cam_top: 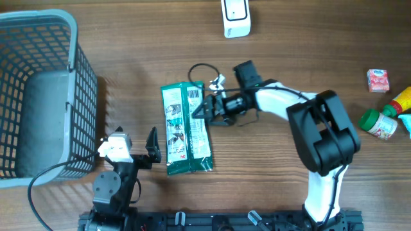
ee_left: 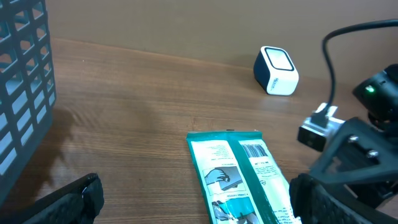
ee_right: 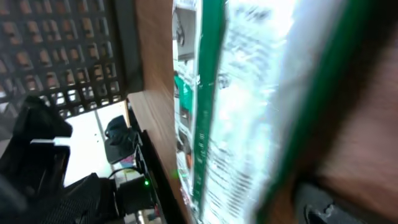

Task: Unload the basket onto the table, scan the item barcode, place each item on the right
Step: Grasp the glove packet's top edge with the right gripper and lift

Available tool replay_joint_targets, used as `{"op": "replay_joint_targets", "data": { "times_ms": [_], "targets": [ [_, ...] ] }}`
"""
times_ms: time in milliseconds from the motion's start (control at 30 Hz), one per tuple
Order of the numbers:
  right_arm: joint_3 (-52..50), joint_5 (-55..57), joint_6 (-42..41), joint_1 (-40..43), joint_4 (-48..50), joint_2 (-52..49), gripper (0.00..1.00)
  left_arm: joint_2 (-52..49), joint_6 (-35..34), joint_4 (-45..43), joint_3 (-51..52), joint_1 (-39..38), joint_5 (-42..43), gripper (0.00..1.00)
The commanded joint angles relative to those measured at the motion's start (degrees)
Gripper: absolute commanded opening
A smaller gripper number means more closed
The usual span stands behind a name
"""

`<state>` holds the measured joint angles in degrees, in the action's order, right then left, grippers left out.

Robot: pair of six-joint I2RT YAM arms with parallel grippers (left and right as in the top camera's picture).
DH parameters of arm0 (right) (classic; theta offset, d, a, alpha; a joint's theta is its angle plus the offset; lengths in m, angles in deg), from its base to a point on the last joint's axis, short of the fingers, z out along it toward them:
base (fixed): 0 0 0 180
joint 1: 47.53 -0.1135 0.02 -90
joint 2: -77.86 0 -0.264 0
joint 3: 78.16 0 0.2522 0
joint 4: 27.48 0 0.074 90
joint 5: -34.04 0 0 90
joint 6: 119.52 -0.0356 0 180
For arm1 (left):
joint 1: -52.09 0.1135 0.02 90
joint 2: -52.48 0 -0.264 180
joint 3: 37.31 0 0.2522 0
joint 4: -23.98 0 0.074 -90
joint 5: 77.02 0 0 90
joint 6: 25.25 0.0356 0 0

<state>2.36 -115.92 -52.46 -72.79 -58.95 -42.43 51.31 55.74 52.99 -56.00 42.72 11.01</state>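
Wooden table. Nearest, the left gripper, jaws spread and empty. Just beside it the green packet lies flat mid-table, barcode face up. The right gripper stands with jaws parted at its right edge. Farthest, a white scanner.

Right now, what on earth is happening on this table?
A two-armed robot is meant to scan a barcode. A green packet lies flat on the table, printed side up. The right arm reaches to the packet's right edge, its jaws apparently open, not lifting it. The left arm has its jaws open beside the packet's left edge, not gripping it. The white scanner stands at the far edge, untouched.
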Motion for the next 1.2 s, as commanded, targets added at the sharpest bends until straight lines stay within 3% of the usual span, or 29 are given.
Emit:
{"op": "replay_joint_targets", "data": {
  "times_ms": [0,33,67,100,133,167,300,467,567,700,833,1000,1167],
  "targets": [
    [-2.8,18.3,-14.6,-5.2,0.3,-3.1,1.0,0.2,1.1,-0.1,0.2,0.2,0.5,1.0],
    [-3.1,20.3,-18.8,-5.9,1.2,-3.3,0.88,0.2,1.1,-0.1,0.2,0.2,0.5,1.0],
    [-3.4,21.9,-22.6,-6.5,1.9,-3.7,0.54,0.2,1.1,-0.1,0.2,0.2,0.5,1.0],
    [-3.5,22.8,-25.2,-6.7,2.6,-4.2,0.32,0.2,1.1,-0.1,0.2,0.2,0.5,1.0],
    [-3.5,22.9,-25.7,-6.7,3.6,-4.7,0.14,0.2,1.1,-0.1,0.2,0.2,0.5,1.0],
    [-3.5,22.7,-25.7,-6.7,5.1,-4.9,0.04,0.2,1.1,-0.1,0.2,0.2,0.5,1.0],
    [-3.5,22.7,-22.6,-6.7,9.2,-5.0,0.04,0.2,1.1,-0.1,0.2,0.2,0.5,1.0],
    [-3.4,22.8,-17.1,-6.6,7.3,0.3,0.05,0.2,1.1,-0.1,0.2,0.2,0.5,1.0],
    [-3.3,24.3,-7.1,-6.4,-2.4,10.4,0.05,0.2,1.1,-0.1,0.2,0.2,0.5,1.0],
    [-0.2,39.7,2.7,-6.3,-23.3,24.7,0.05,0.2,1.1,-0.1,0.2,0.2,0.5,1.0],
    [3.7,51.7,6.6,-6.3,-35.9,33.8,0.05,0.2,1.1,-0.1,0.2,0.2,0.5,1.0],
    [6.8,61.5,7.8,-6.3,-45.8,36.2,0.04,0.2,1.1,-0.1,0.2,0.2,0.5,1.0],
    [7.7,61.7,7.9,-6.3,-45.9,35.8,0.05,0.2,1.1,-0.1,0.2,0.2,0.5,1.0]
  ]
}}
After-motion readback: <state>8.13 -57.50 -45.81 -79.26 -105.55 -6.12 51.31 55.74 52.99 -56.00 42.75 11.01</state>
